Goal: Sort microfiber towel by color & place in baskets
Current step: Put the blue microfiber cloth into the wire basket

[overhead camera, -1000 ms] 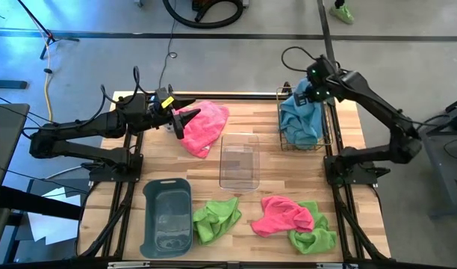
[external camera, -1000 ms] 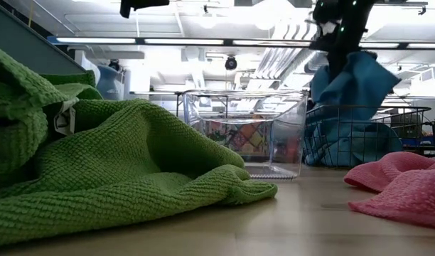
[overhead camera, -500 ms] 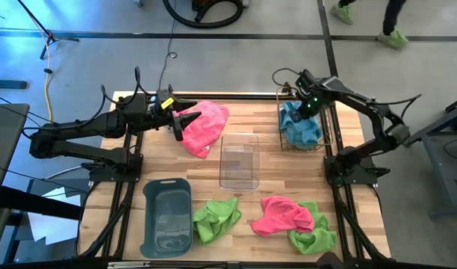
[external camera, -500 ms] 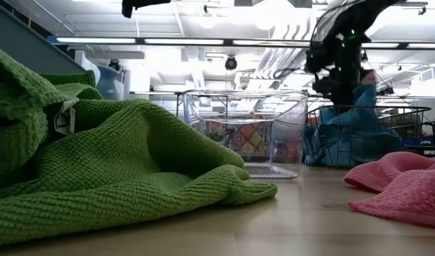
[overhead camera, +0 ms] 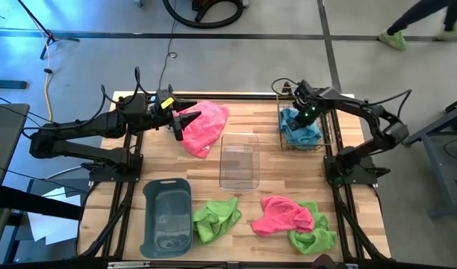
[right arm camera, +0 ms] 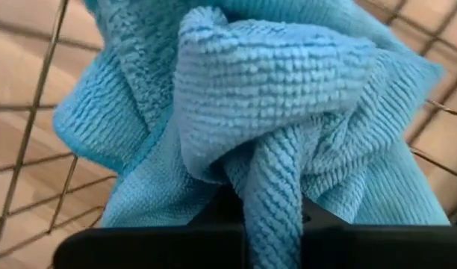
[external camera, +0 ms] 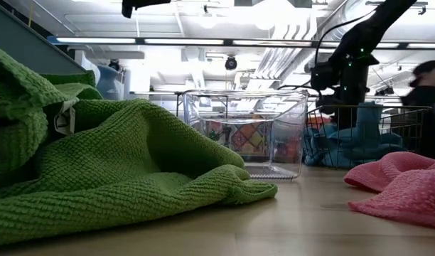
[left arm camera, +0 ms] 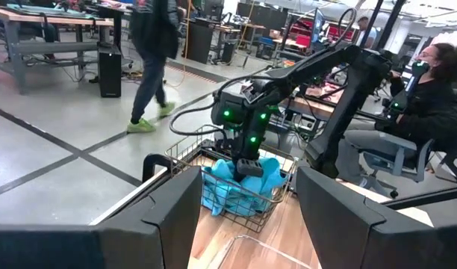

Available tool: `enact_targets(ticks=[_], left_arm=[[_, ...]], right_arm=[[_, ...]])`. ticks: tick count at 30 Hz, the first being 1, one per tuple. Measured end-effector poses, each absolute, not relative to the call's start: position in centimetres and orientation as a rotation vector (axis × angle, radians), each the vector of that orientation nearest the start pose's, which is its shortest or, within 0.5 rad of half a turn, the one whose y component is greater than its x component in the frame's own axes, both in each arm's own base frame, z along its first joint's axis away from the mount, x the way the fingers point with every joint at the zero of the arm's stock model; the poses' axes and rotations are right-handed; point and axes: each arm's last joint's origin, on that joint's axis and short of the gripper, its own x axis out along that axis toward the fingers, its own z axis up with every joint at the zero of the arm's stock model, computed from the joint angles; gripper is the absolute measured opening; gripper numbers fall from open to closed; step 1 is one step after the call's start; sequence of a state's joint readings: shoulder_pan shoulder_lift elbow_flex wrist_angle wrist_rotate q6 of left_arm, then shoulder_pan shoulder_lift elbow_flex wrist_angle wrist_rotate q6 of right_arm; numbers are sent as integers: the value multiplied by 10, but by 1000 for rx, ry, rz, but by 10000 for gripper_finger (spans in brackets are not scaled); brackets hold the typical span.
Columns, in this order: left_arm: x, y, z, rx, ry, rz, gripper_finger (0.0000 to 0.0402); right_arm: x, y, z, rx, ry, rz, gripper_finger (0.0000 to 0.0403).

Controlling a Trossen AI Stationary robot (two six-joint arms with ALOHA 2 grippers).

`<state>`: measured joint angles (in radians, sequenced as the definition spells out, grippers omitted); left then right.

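My right gripper (overhead camera: 306, 114) is down inside the wire-mesh basket (overhead camera: 324, 142), shut on a light blue towel (overhead camera: 299, 131) that lies bunched in the basket (external camera: 399, 117). My left gripper (overhead camera: 187, 119) hangs open, high above the table beside a hot pink towel (overhead camera: 207, 125) that lies flat near the far edge. The clear bin (overhead camera: 239, 161) stands mid-table and the dark grey tub (overhead camera: 167, 217) near the front left. Another pink towel (overhead camera: 282, 214) and two lime green towels (overhead camera: 216, 217) (overhead camera: 315, 236) lie along the near edge. My right gripper pinches an upstanding fold of the blue towel (right arm camera: 269, 187) between its two fingers, coming from above and pointing down. Several layers are gathered in the pinch. The rest of the towel (external camera: 363, 135) rests slack on the basket's floor.
The wire basket's walls (left arm camera: 247, 209) close in around my right gripper. A green towel (external camera: 97, 171) fills the low view's left side. People walk and sit in the room beyond the table (left arm camera: 154, 52).
My right gripper has gone down into the wire basket, still shut on the blue towel. The towel hung above the basket's rim a second ago; now it has sunk and bunched up inside the basket. The left arm has kept still.
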<state>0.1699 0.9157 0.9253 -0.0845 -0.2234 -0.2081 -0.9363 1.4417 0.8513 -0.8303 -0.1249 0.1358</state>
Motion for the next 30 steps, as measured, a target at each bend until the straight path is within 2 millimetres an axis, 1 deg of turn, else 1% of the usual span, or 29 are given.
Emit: enact_targets(ticks=[7, 10, 13, 17, 20, 26, 30], left_arm=[[195, 40, 368, -204, 34, 400, 205], [195, 40, 368, -204, 34, 399, 205], [195, 40, 368, -204, 34, 399, 205], [195, 40, 368, -204, 34, 400, 205], [195, 40, 368, -204, 34, 400, 205], [195, 40, 368, -205, 34, 397, 205], [195, 40, 368, -205, 35, 396, 205]], right_arm=[[145, -191, 175, 858, 1254, -740, 4], [146, -192, 174, 861, 1259, -739, 15], [145, -192, 174, 868, 1257, -756, 35], [146, -192, 175, 880, 1254, -768, 85], [148, -195, 183, 869, 1251, -772, 132], [153, -204, 211, 813, 1257, -789, 224], [155, -209, 233, 774, 1269, -789, 267]])
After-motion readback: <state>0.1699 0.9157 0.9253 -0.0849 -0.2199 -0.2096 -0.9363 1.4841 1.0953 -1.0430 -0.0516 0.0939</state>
